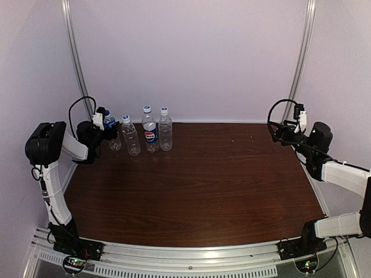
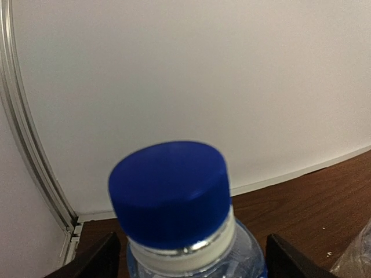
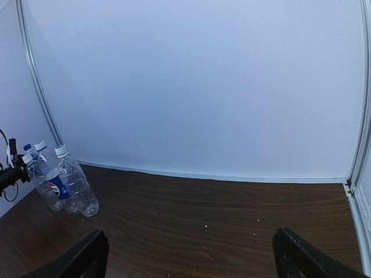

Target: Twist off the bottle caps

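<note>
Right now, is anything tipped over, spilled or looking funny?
Nothing stands out. All four bottles stand upright in a row at the back left of the table, caps on, no spill. The left end effector sits open around the one with the dark blue cap.

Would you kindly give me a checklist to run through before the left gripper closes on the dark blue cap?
1. Left gripper open, one finger each side of the bottle: ok.
2. Dark blue cap seated on it: ok.
3. Fingers level with cap, not neck: cannot tell.
4. Bottle upright on the table: ok.
5. Right gripper steadying that bottle: not ok; it hangs open, far across the table.
</note>
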Robot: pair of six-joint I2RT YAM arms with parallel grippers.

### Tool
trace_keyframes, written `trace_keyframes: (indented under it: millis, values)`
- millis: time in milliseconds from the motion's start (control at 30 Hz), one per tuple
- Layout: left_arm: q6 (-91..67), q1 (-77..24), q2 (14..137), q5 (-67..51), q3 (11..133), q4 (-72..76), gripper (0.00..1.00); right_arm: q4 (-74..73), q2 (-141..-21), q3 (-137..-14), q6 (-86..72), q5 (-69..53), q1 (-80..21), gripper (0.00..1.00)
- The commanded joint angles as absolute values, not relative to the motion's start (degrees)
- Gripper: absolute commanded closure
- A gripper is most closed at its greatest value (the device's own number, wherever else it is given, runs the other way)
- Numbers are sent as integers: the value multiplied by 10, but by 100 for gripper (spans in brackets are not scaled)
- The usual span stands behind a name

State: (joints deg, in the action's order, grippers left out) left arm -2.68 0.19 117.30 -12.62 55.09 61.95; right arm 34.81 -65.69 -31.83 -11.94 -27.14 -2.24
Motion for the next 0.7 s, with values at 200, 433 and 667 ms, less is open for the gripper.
trace_keyframes:
  millis: [200, 433, 667]
  values:
    - [-37, 6, 1202, -134, 568, 702, 27, 320, -654, -336, -108, -265, -27, 0]
    - [-47, 5, 1184, -124, 530, 768, 45, 310, -640, -333, -104, -261, -27, 0]
    - [3, -12, 1103, -98, 553, 637, 47, 309, -627, -333, -116, -269, -27, 0]
